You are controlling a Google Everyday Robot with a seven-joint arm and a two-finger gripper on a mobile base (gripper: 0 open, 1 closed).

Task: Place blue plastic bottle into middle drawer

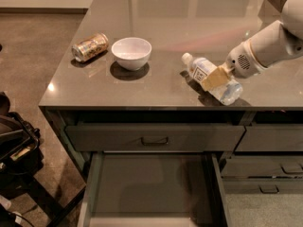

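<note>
1. The blue plastic bottle (201, 70) is held tilted just above the bench (189, 22), near the front edge and toward the right. Its white cap is pointing up and left toward the white bowl (131, 52), and its base is pointing toward the front right.
2. The hand (215, 78) is reaching in from the right on the white arm, and its tan end is sitting on the bottle's midsection just below the label. It is clamping the bottle, not only resting against it.
3. The bottle is probably going to be light and thin-walled, giving a little under a squeeze and not cracking. Its smooth, round body is likely to be rolling or slipping if it is pinched off-centre. How much liquid is inside is not showing.
4. The best hold is looking like the middle of the body, around the label, gripping across the narrow width. The tapering cap end offers little to grip, and a hold at either end would be letting the far end sag (a firm but modest squeeze should be enough).
5. The middle drawer (151, 183) is standing pulled out below the closed handled drawer front (155, 137), lower than the bottle and somewhat to its left. The gold-brown can (90, 47) is lying well apart at the bench's left, just beside the bowl.
6. Lowering the bottle close to the drawer floor before letting go is seeming wise, since 1 light bottle dropped from height may be bouncing or rolling.
</note>
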